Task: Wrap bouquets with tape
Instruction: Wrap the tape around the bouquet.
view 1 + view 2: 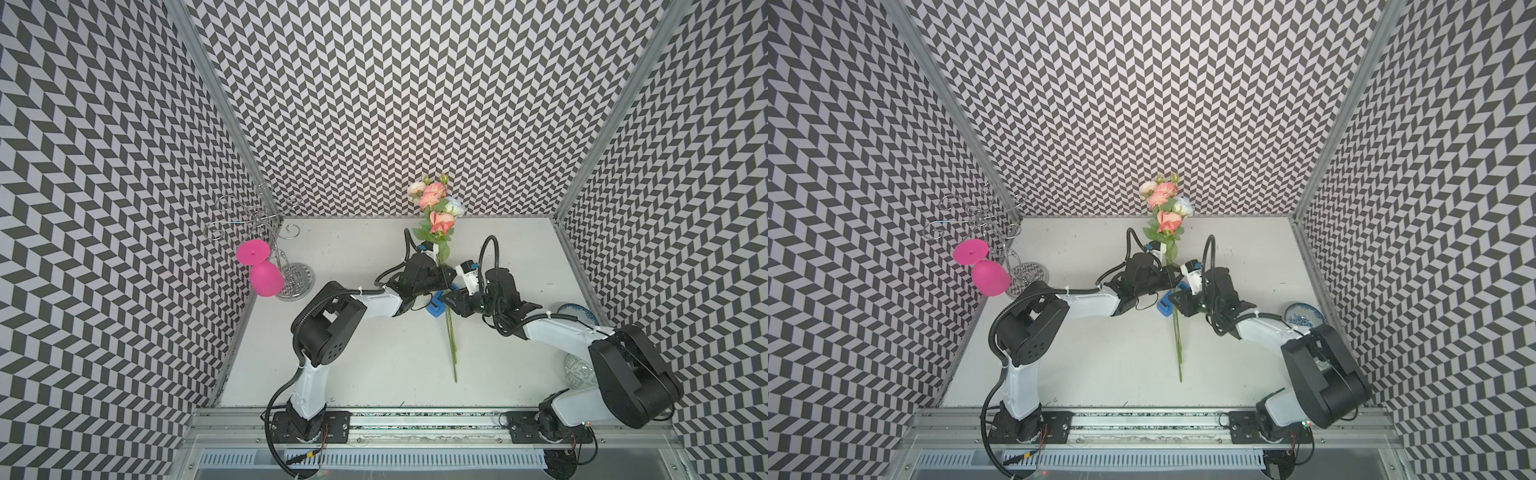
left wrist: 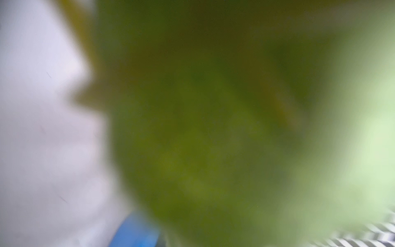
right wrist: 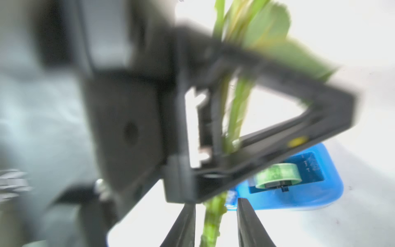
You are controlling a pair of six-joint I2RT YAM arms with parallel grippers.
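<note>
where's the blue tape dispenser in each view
Top view: tape dispenser mid-table, beside the bouquet stems.
Top view: same place.
Left wrist: only a blurred blue patch.
Right wrist: behind the stems, beyond the open right tool.
Shared landmark: the bouquet stems.

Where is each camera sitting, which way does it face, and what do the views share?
Top views: high above the front rail, looking down and back over the table; left arm, right arm and left pincer clamping the bouquet show.
Left wrist: pressed into blurred green foliage; no robot parts visible.
Right wrist: looks along the open right pincer at the stems and tape dispenser.
Shared: the tape dispenser appears in top and right wrist views.
</note>
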